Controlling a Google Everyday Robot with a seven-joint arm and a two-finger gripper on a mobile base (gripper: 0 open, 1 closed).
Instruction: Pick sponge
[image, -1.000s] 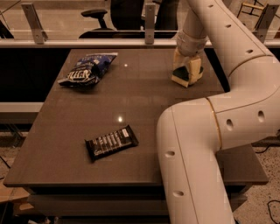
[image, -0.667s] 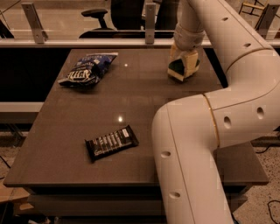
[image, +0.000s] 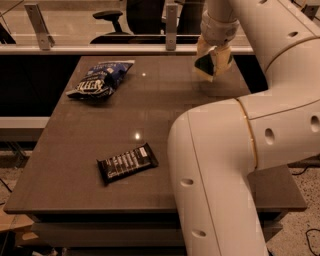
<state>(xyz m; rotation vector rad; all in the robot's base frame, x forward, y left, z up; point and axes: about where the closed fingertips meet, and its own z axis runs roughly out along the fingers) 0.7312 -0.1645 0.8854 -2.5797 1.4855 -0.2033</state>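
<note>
Brown table (image: 75, 150) before office chair (image: 107, 17), pincer (image: 214, 66) clamped on sponge (image: 204, 64) near far edge

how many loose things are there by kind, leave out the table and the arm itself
snack bags: 1, the crinkled blue foil snack bag
candy bars: 1, the black-wrapped rectangular candy bar
sponges: 1, the green and pale yellow foam sponge, held in the pincer above the far right of the brown table
total: 3
</note>
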